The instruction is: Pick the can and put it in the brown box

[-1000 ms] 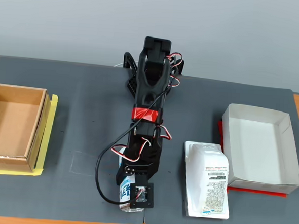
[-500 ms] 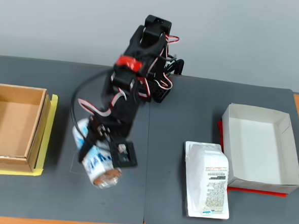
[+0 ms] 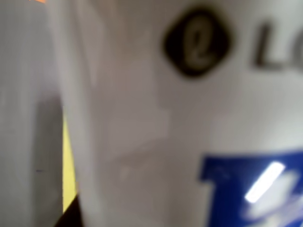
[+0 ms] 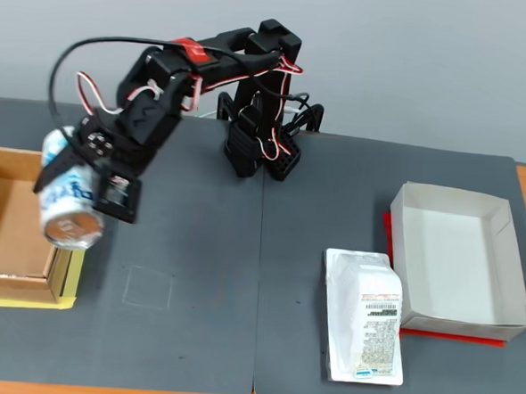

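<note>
1. In the fixed view the gripper (image 4: 67,194) holds the can (image 4: 69,205) off the counter (image 4: 240,276), at the left of the scene. The jaws are closed around the can's upper body, and its silver end faces the camera.
2. The can hangs tilted, above the near right corner of the brown box (image 4: 11,226), so it appears to overlap the box's right wall rather than sit over the open middle.
3. The step in hand is likely the carry into the box. To do it well, the arm should travel further left until the whole can is over the box floor, clear of the wall.
4. The can should be lowered close to the floor before release. A drop from this height could let it bounce or roll against the cardboard.
5. The box looks longer than the can, so laying the can along the box's length leaves the most margin.
6. The wrist view shows mostly the can's (image 3: 189,118) white skin, blurred dark lettering and a blue patch, very close. It gives no help in judging clearance.
7. The white packet (image 4: 367,315) and the white-grey box (image 4: 456,258) lie close together at the right, out of the path.
</note>
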